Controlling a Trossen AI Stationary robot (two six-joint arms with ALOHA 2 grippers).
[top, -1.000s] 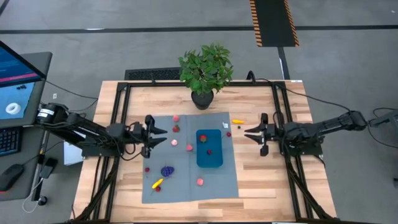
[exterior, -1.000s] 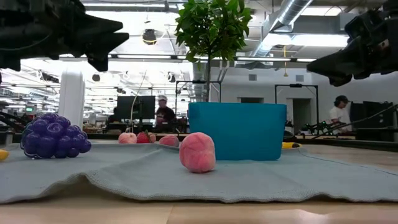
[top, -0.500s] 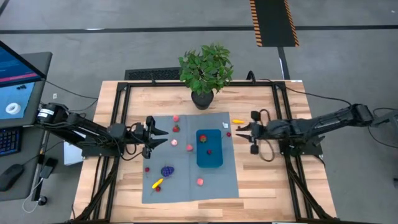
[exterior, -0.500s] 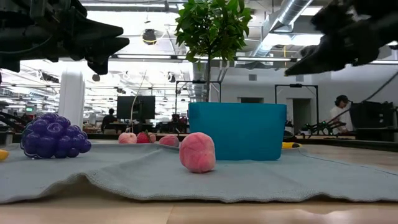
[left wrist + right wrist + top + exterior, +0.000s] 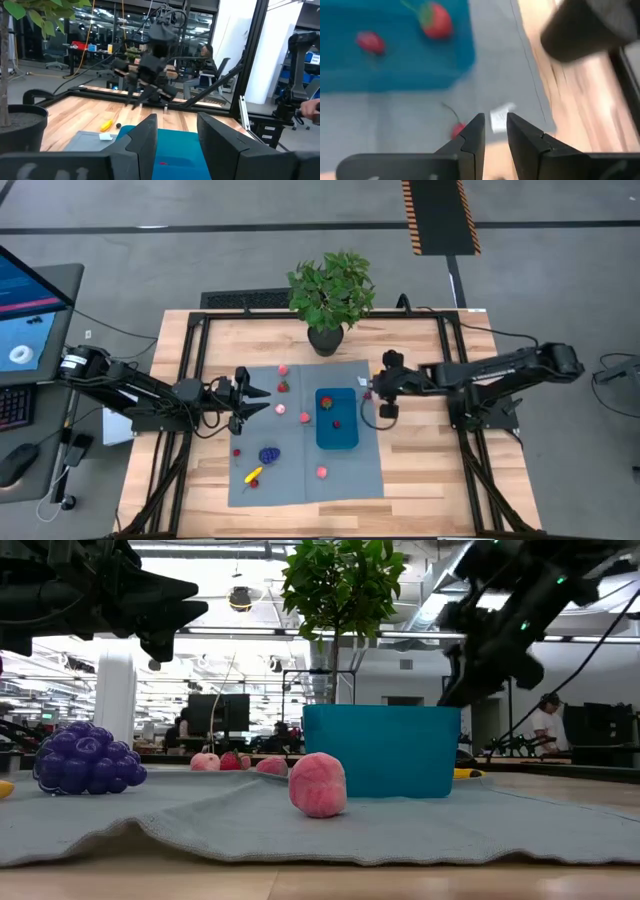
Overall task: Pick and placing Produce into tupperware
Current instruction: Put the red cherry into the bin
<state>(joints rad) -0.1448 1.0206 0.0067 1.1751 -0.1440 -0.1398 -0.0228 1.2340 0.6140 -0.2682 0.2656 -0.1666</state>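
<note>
While the left gripper (image 5: 262, 400) waits over the nine o'clock side of the grey-blue mat (image 5: 350, 472), its fingers (image 5: 145, 137) standing a little apart with nothing between them, the right gripper (image 5: 370, 393) hangs over the mat's edge at about two o'clock from the blue tupperware (image 5: 337, 438). In the right wrist view its two fingers (image 5: 470, 137) are parted by a narrow gap and hold nothing; a small red cherry (image 5: 457, 130) with a stem lies on the mat just past the fingertips, next to a little white tag (image 5: 501, 119).

The tupperware sits on the mat right of centre, with a strawberry (image 5: 436, 21) and another small red piece (image 5: 370, 42) inside. More produce lies around it: a purple grape cluster (image 5: 269, 454) at eight o'clock, a yellow piece (image 5: 253, 475) beyond that, a pink fruit (image 5: 321, 472) at six o'clock, and a yellow piece (image 5: 382, 375) on the bare wood at one o'clock. A potted plant (image 5: 331, 292) stands at twelve o'clock.
</note>
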